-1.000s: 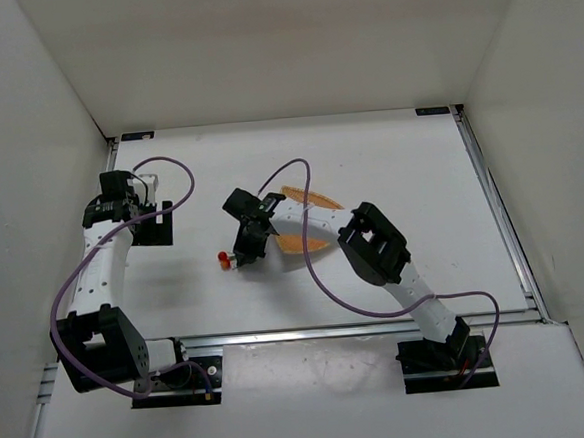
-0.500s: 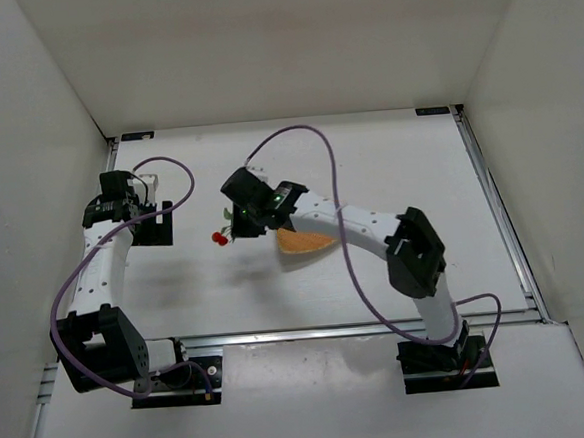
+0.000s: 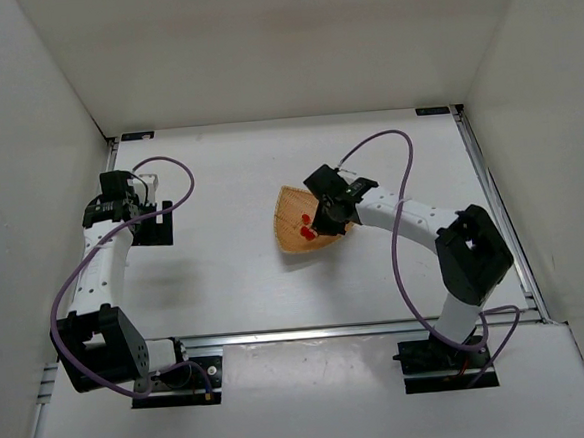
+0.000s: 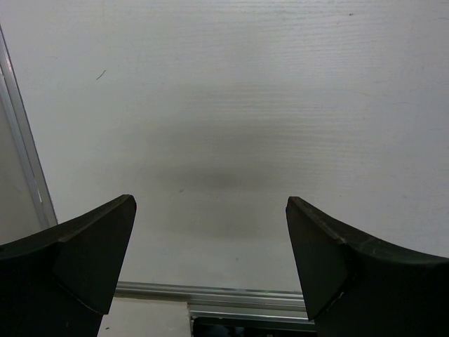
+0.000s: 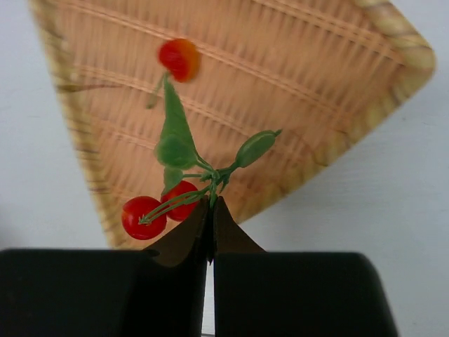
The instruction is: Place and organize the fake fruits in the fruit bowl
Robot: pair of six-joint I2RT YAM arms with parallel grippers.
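Note:
The fruit bowl (image 3: 295, 234) is a tan woven rounded-triangle dish at the table's middle; it fills the right wrist view (image 5: 280, 84). My right gripper (image 3: 324, 217) hovers over it, shut on the green stems of the fake fruits (image 3: 306, 226). In the right wrist view the gripper (image 5: 212, 207) pinches the stem junction of the fake fruits (image 5: 175, 151); two red berries hang left of the fingertips and a third sits farther out over the bowl. My left gripper (image 3: 119, 187) is far left, open and empty, also open in its wrist view (image 4: 210, 232).
White walls enclose the table on three sides. A metal rail (image 3: 497, 215) runs along the right edge and another along the near edge (image 3: 360, 327). Purple cables loop above both arms.
My right gripper lifted the fake fruits from the table left of the bowl and carried them rightward over the bowl. The left arm has not moved.

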